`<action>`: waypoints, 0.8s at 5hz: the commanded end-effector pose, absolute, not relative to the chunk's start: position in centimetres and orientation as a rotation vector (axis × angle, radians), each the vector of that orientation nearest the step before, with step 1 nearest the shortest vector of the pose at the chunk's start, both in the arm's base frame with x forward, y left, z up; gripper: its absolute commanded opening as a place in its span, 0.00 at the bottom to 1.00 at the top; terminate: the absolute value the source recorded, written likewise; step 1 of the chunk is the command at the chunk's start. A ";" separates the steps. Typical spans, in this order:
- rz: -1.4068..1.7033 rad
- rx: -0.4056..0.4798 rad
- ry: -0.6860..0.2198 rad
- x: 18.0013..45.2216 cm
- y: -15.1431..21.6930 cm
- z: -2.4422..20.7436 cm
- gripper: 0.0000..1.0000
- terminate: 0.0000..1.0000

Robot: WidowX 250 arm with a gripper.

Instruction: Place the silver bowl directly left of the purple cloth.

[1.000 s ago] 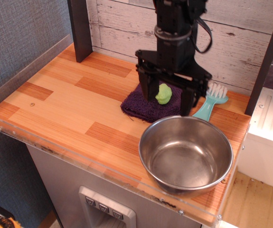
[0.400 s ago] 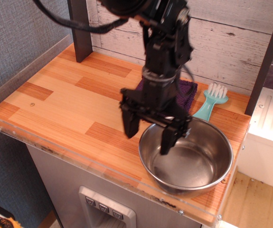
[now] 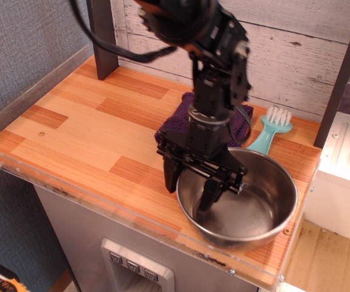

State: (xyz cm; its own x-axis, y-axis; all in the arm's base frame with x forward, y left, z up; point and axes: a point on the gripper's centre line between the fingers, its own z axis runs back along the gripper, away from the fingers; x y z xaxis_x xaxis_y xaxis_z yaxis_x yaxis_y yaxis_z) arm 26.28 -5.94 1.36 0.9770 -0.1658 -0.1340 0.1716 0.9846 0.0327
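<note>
Gripper (image 3: 189, 187) jaws apart, apparently straddling the silver bowl (image 3: 241, 201) near rim; pinch squarely before dragging toward purple cloth (image 3: 184, 118).

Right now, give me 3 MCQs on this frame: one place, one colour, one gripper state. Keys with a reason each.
1. Where does the silver bowl sit?
A. on the front right part of the counter, nearer the camera than the purple cloth
B. at the counter's far left corner
C. on top of the cloth

2. What colour is the brush beside the purple cloth?
A. red
B. teal with white bristles
C. black

3. How does the gripper stand?
A. shut, high above the cloth
B. open, one finger outside the bowl's left rim and one inside
C. shut on the brush

Key:
1 A: the bowl is by the front right edge, with the cloth behind it.
2 B: the handle is teal and the bristles are white.
3 B: the fingers straddle the rim with a gap between them.
</note>
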 end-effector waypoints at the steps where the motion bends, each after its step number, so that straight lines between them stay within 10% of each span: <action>1: -0.249 0.044 0.031 26.5 -7.9 3.0 0.00 0.00; 4: -0.120 -0.044 -0.170 28.9 -4.1 9.1 0.00 0.00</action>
